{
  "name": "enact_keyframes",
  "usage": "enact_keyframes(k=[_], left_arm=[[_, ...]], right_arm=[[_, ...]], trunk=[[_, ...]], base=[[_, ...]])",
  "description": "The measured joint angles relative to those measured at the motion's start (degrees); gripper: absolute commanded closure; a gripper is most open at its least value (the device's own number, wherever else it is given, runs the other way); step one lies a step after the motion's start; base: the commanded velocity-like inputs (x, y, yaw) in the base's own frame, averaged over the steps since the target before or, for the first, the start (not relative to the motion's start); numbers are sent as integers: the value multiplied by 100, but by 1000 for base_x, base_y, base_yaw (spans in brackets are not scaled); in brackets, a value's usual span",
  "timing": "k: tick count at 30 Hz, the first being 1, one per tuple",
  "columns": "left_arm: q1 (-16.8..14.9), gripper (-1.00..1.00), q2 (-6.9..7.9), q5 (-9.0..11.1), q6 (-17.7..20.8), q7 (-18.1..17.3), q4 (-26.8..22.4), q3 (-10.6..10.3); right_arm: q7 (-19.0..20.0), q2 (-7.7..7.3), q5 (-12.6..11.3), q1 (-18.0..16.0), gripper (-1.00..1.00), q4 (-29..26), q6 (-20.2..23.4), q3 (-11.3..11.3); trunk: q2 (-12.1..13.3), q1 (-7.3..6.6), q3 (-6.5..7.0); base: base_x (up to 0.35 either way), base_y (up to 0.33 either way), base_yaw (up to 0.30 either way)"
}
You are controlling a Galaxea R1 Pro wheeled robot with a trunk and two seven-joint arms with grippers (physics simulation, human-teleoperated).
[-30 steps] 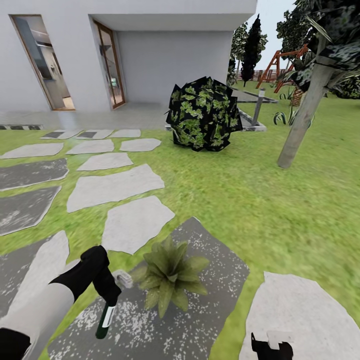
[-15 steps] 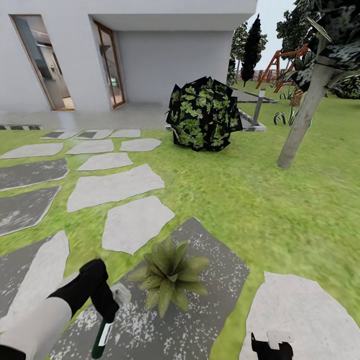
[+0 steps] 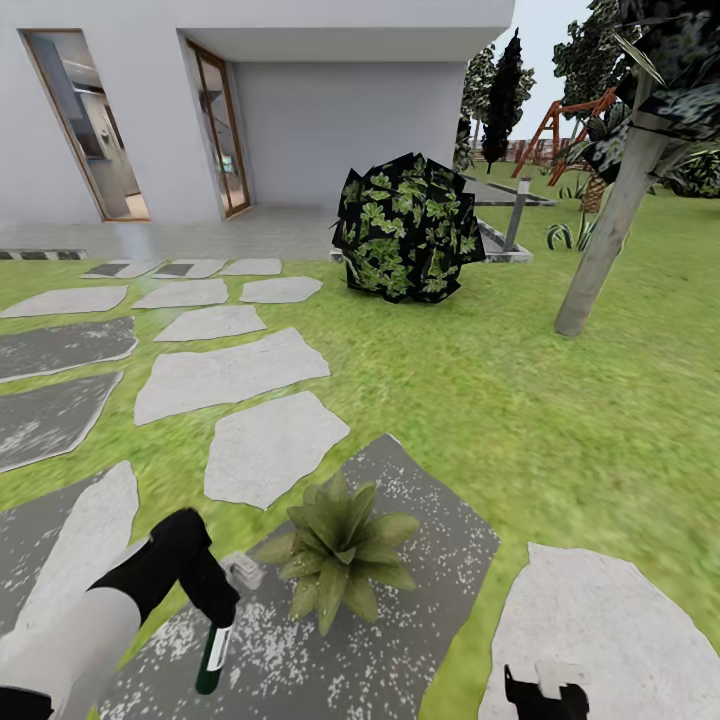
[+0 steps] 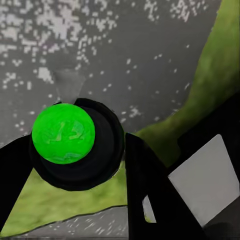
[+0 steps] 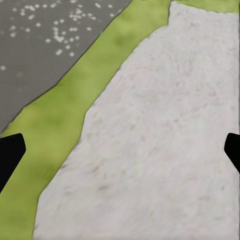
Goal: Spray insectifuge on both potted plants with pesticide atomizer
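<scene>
the left gripper (image 3: 215, 600), matte black at the end of a pale grey forearm, is clamped around the pesticide atomizer (image 3: 214, 655), a slim dark-green bottle with a white label that hangs downward from the grip with its pale grey spray head (image 3: 243, 571) sticking out toward the plant. in the left wrist view the bottle's round end (image 4: 63, 133) shows bright green inside a black ring, with a black finger (image 4: 147, 185) close against either side. it hangs over a dark, white-speckled paving slab (image 3: 440, 560), near that slab's left edge. just beside the spray head, on the same slab, sits a potted plant (image 3: 338, 550), a low rosette of pointed olive-green leaves spreading flat; its pot is hidden under the foliage. the right gripper (image 3: 545, 692) is low at the bottom edge of the head view, black with a pale block on top, above a smooth light-grey stone (image 3: 610, 630); in the right wrist view its dark fingertips (image 5: 10, 152) stand wide apart at both sides with nothing between them, over the pale stone and a strip of lawn (image 5: 75, 105). irregular flat stones (image 3: 230, 375) step away across open grass toward a white house (image 3: 300, 110). a round dark bush (image 3: 408, 240) and a leaning grey trunk (image 3: 608, 235) stand well apart from the plant, with broad grass between.
</scene>
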Motion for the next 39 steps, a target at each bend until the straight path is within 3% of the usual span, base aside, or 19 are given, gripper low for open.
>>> enact_keyframes(k=[3,5,9,14,18,20,32,39], left_arm=[[32,100,53,-30,-198,63,62,-10],[202,100,67,-20,-445,480,85,-8],[305,100,26,53,-511,761,98,8],[315,100,-36,84,-494,737,61,40],[313,100,-116,421,-475,705,16,24],[312,100,-144,496,-480,714,13,20],[229,100,-160,479,-418,732,9,-20],[146,100,-168,457,-314,725,-7,-52]], right_arm=[[-1,-81,-6,-1,-100,-3,0,-2],[-1,-97,-9,0,-100,-3,-1,-1],[-1,-102,-10,0,-100,-3,0,-2],[-2,-102,-10,-1,-100,-3,0,-1],[-2,-102,-10,-1,-100,-3,-1,-1],[-2,-103,-10,0,-100,-3,-1,-1],[-2,-103,-10,0,-100,-5,0,-1],[-3,-101,-10,-1,-100,-4,0,-1]], trunk=[[0,0,0],[0,0,0],[0,0,0],[0,0,0],[0,0,0],[0,0,0],[0,0,0],[0,-1,1]], base=[[0,0,0],[0,0,0],[0,0,40],[0,0,230],[0,0,275],[0,0,142],[-36,-167,17],[31,-271,226]])
